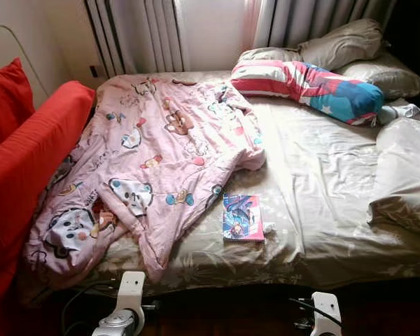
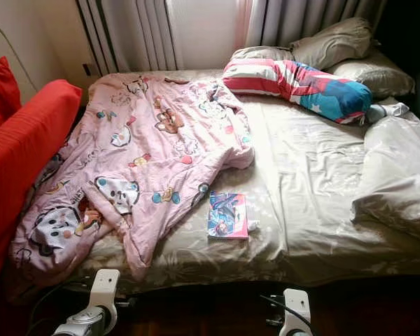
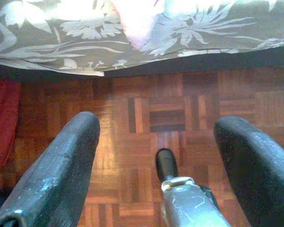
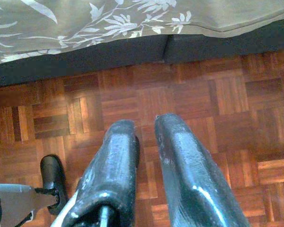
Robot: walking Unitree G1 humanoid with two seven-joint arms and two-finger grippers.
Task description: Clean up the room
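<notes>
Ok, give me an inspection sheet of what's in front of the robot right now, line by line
Surface: bed, beige sheet, rumpled.
Job's things: pink blanket crumpled across the bed's left half; book near the front edge.
Clutter: striped bolster, grey pillows at the head.
Claws: left claw open over parquet; right claw shut, empty.
Cables: black ones by both wrists.
Surroundings: red sofa left, curtains behind.

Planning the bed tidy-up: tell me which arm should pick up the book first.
Right, probably. The book lies near the bed's front edge, a bit nearer the right end effector; the left one's fingers are spread open. The right end effector is nearly shut. Both hang low over the parquet floor.
</notes>
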